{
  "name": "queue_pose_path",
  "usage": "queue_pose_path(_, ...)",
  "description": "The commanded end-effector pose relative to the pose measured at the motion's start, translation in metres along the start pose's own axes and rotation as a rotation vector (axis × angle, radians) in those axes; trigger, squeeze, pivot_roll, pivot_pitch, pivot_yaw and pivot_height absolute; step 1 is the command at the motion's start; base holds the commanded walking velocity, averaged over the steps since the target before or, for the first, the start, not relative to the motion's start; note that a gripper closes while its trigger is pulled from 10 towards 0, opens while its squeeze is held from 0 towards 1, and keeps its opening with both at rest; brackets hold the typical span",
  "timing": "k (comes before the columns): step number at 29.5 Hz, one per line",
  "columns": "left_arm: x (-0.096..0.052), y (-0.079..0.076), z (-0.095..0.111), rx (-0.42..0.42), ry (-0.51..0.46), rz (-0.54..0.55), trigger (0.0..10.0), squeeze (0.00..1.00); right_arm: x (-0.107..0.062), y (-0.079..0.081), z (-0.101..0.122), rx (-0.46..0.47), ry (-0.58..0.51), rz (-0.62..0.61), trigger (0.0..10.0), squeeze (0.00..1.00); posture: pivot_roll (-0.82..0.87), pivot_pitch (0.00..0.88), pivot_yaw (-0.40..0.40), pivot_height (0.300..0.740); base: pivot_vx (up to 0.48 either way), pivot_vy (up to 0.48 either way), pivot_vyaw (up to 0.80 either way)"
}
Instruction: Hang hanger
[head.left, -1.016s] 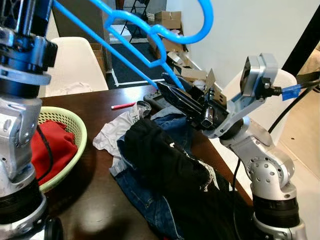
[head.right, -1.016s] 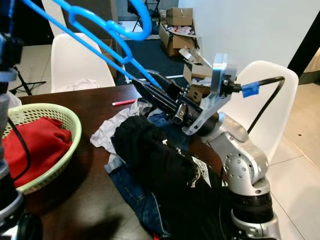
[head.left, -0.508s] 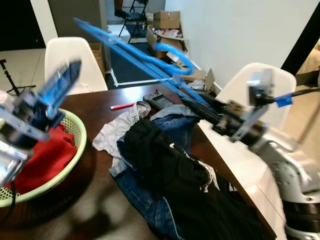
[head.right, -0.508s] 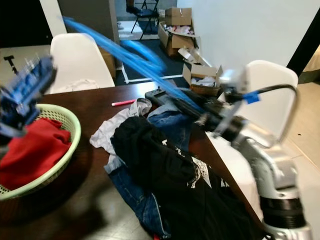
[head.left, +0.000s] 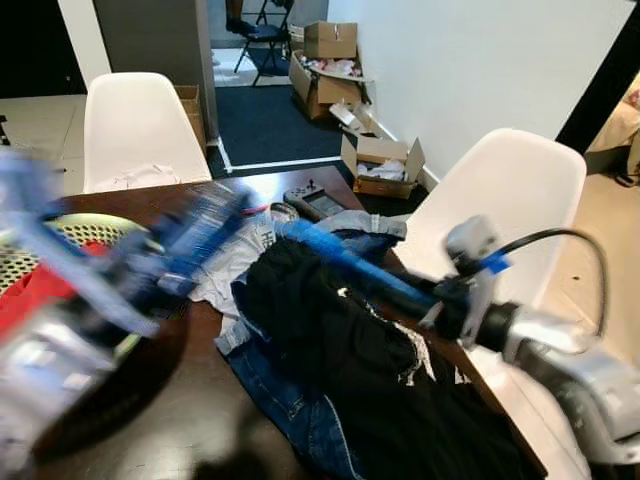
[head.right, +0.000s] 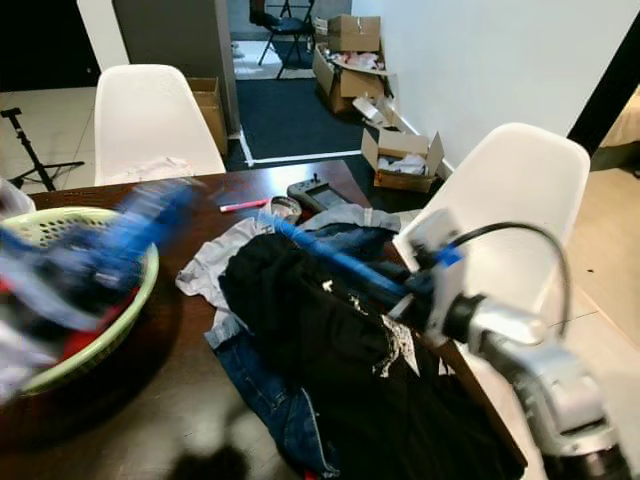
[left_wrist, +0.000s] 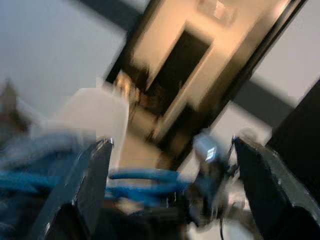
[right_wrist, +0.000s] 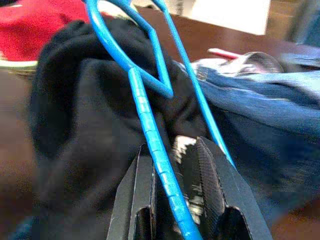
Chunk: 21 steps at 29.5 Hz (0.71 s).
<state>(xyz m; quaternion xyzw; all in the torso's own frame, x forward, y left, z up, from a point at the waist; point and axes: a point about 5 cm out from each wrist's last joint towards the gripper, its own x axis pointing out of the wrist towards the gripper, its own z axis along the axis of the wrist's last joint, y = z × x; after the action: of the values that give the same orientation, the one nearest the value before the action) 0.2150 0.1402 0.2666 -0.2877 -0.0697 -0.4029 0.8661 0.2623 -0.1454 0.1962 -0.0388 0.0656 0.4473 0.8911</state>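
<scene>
While the right gripper (right_wrist: 172, 165) grips a blue hanger (right_wrist: 145, 107) over black clothing (head.left: 330, 330), left gripper (left_wrist: 170, 175) jaws open.

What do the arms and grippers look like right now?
Right arm: silver metal joints, a black cable looping over it with blue tape. Right gripper: two long black ribbed fingers. Left arm: a silver blur. Left gripper: two dark, wide fingers.

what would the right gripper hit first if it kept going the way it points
Most likely the black garment heaped on the table: the right gripper, shut on the blue hanger, points low across it toward the green basket. Depth is hard to judge.
</scene>
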Motion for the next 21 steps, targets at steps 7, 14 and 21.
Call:
queue_pose_path(7, 0.003, 0.004, -0.039, 0.140, 0.153, 0.138, 10.0, 0.00, 0.017, 0.001, -0.009, 0.061, 0.065, -0.058, 4.5, 0.00, 0.08, 0.058, -0.097, 0.740, 0.000, 0.000, 0.00)
queue_pose_path(14, -0.016, 0.038, -0.025, 0.352, 0.075, 0.475, 10.0, 0.00, 0.030, -0.006, -0.018, 0.117, 0.139, -0.171, 10.0, 0.04, 0.09, 0.062, -0.109, 0.740, 0.000, 0.000, 0.00)
queue_pose_path(21, -0.044, 0.062, 0.032, 0.665, -0.083, 0.779, 10.0, 0.00, 0.030, -0.012, -0.018, 0.145, 0.141, -0.219, 10.0, 1.00, 0.10, 0.065, -0.110, 0.740, 0.000, 0.000, 0.00)
